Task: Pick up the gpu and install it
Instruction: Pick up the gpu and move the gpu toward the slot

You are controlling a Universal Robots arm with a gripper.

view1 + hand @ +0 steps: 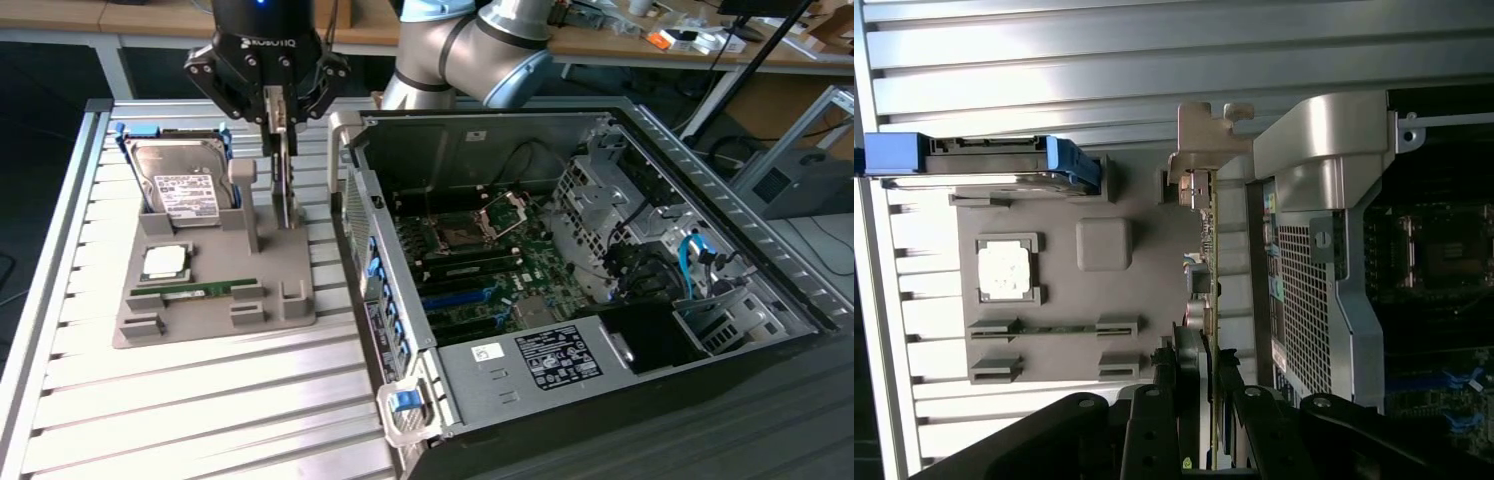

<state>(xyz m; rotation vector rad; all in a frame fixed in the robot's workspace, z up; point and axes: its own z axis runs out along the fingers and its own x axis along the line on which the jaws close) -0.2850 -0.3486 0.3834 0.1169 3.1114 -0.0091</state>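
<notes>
The black gripper [276,122], marked ROBOTIQ, gripped the gpu [282,190] between its closed fingers. This thin, dark card with a silver bracket stood upright on the matte grey holder tray [200,330], between the white-labelled hard drive [180,185] and the open steel computer case [467,125].

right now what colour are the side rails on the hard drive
Blue. The rails show best in the wrist view, on the hard drive standing in the grey holder.
</notes>
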